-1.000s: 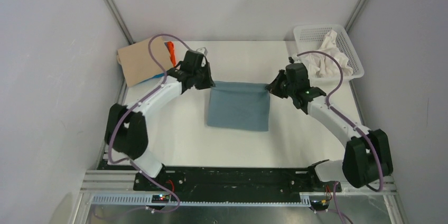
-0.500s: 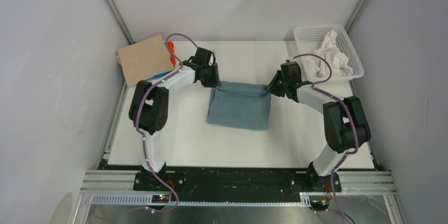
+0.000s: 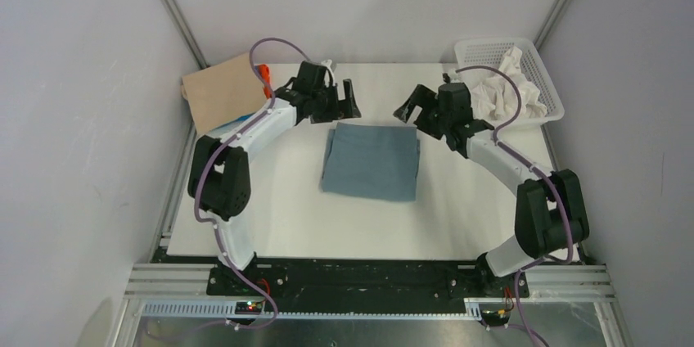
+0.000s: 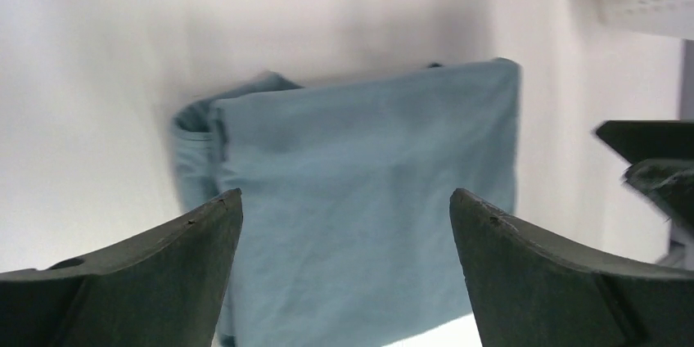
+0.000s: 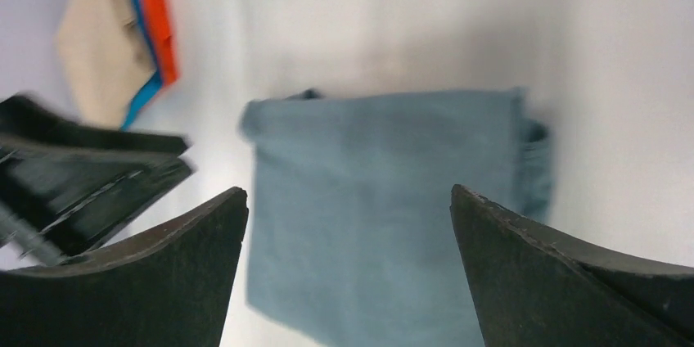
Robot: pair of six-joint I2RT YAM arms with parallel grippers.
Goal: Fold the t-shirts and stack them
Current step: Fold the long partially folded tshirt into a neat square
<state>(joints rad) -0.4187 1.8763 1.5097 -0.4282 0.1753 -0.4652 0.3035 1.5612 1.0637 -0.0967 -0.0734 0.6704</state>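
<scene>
Both sets of jaws are wide apart, nothing in either. The left gripper hangs just off the far-left corner of the blue-grey shirt. The right gripper hangs just off its far-right corner. Neither touches cloth as far as I can see.

The shirt lies flat on the table, folded to a near-square packet. Its far edge runs left-right between the two grippers. I can't call a clear long axis from above. The wrist views show bunched layers along one side edge.

The stack sits left of and beyond the shirt: tan shirt on top, with the orange shirt and blue shirt peeking out at its edges. The basket with white cloth is right of and beyond the shirt, not my concern.

My read: the fold looks done, and carrying the packet to the stack comes next. Travel is leftward and away, and the left arm is nearer the stack. Both grippers face the far edge, so I'd re-grip there, pinching all layers together.
</scene>
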